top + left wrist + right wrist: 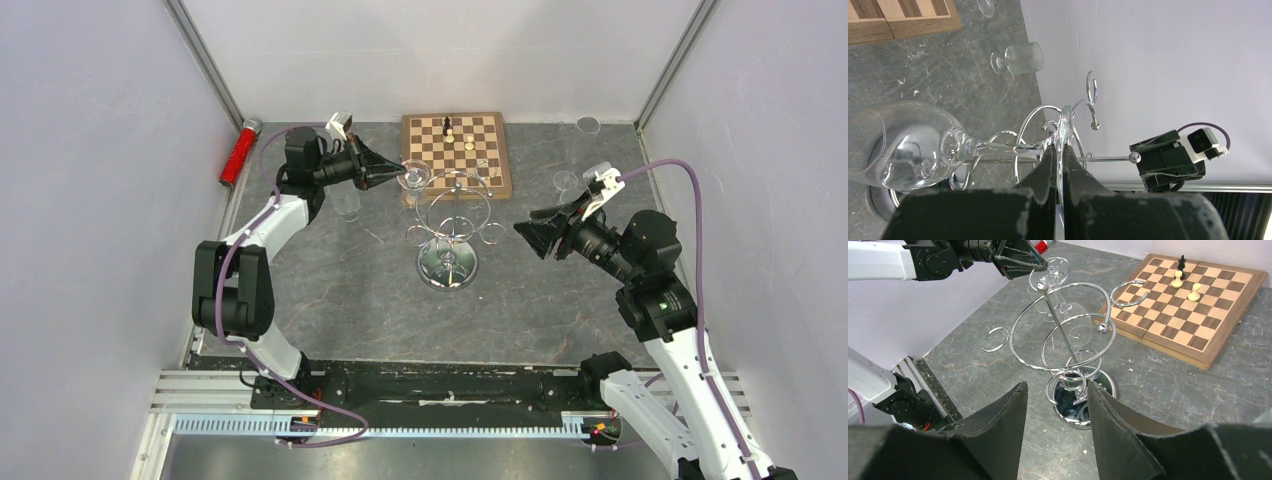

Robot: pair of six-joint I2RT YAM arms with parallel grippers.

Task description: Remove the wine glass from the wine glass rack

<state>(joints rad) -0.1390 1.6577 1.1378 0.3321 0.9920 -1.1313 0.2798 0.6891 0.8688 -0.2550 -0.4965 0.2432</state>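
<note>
White arms [272, 222], black joints [240, 290], purple cables [697, 230]

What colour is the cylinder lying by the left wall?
It's a red cylinder with a silver end cap; top external view shows it best.

wooden chessboard [456, 150] bearing a few pieces [448, 127]; red tube [238, 153] beside the left wall.

rack [447, 270] 1 | wine glasses [414, 178] 4 | chessboard [485, 135] 1 | chess pieces [1181, 262] 3
</note>
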